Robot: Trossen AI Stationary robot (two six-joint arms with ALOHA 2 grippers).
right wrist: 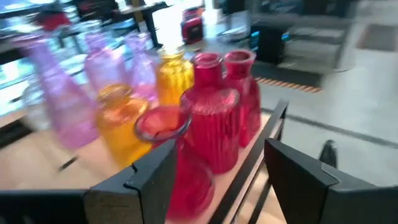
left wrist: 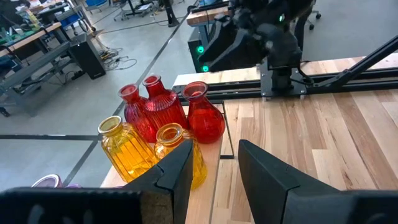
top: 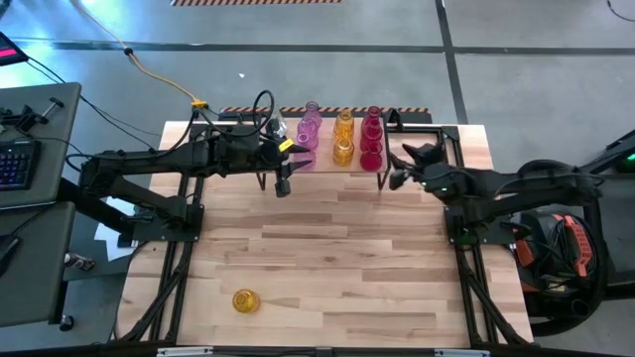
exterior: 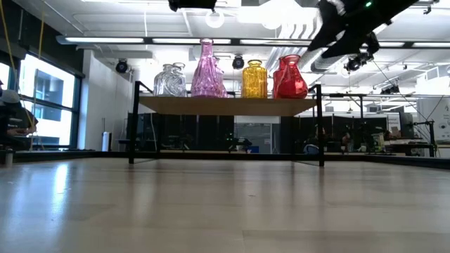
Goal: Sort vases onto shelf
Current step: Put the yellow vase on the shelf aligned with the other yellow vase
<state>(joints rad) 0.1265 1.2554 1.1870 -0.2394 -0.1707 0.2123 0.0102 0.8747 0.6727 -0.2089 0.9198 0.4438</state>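
The shelf [top: 323, 169] stands at the table's far edge on black wire legs. On it stand clear vases [exterior: 169, 81], pink vases [top: 310, 127], amber vases [top: 343, 140] and red vases [top: 371, 145], grouped by colour. One amber vase [top: 245, 300] sits alone on the tabletop near the near edge. My left gripper [top: 282, 185] is open and hangs over the shelf's near-left corner; its wrist view looks along the shelf at the amber vases [left wrist: 127, 148] and red vases [left wrist: 163, 107]. My right gripper [top: 395, 177] is open at the shelf's right end, raised in the low view [exterior: 339, 41], facing the red vases [right wrist: 214, 121].
The table [top: 327, 258] is butcher-block, with bare wood between the shelf and the lone amber vase. The arms' black frames run along its left and right edges. A desk with a keyboard [top: 15, 164] stands off the left side.
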